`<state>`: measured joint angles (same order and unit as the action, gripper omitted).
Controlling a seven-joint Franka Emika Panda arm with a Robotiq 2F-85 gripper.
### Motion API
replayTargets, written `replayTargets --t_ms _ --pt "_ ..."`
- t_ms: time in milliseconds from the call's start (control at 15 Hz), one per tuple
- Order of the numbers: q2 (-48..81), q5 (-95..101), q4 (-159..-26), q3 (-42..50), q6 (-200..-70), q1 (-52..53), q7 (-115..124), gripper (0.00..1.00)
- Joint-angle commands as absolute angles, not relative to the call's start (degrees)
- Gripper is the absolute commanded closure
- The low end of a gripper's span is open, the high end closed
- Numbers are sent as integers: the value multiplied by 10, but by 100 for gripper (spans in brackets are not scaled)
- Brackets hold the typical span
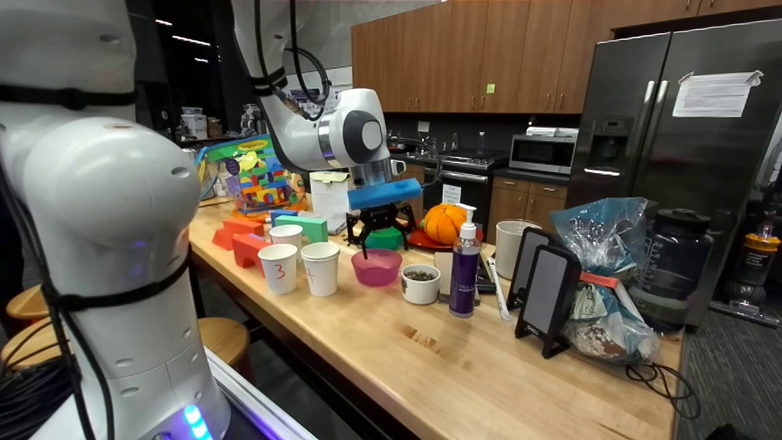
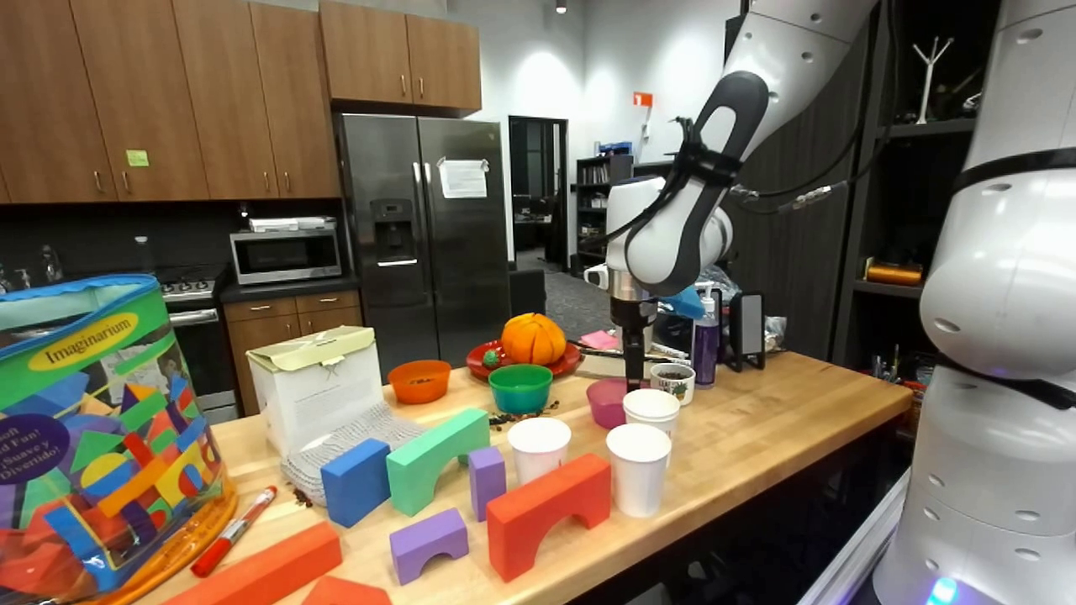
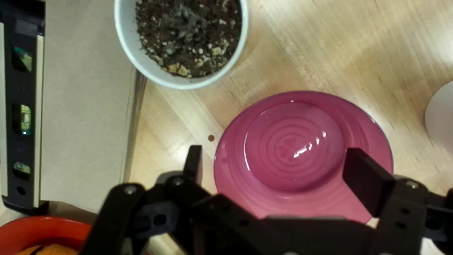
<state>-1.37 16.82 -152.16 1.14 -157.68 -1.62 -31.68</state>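
Base column (image 1: 113,232): stood upright and white at one side of both exterior views; blue lights (image 1: 194,420) glowed near its foot.
Forearm (image 1: 290,131): sloped downward from high above, reaching well out from the column.
Cables (image 1: 294,36): ran black along the forearm, bound to it by a dark strap (image 2: 716,168).
Wrist (image 1: 360,131): was bent so that its end faced downward.
Pincer (image 3: 274,163): hung below, pointing down; black, spread wide.
Blue casing (image 1: 385,193): sat at the mount just above the pincer.
Fingers (image 3: 368,180): stood well apart in the wrist view, inner faces turned toward each other.
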Motion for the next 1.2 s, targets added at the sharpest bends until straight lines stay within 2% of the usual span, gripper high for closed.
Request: replayTargets --t_ms 0,1000,1133 --pt "9 128 -1512 18 -1590 -16 -359 0" --pt "75 94 -1464 7 -1590 -38 -373 0" --pt "80 91 -1460 6 -1589 -41 -374 7"
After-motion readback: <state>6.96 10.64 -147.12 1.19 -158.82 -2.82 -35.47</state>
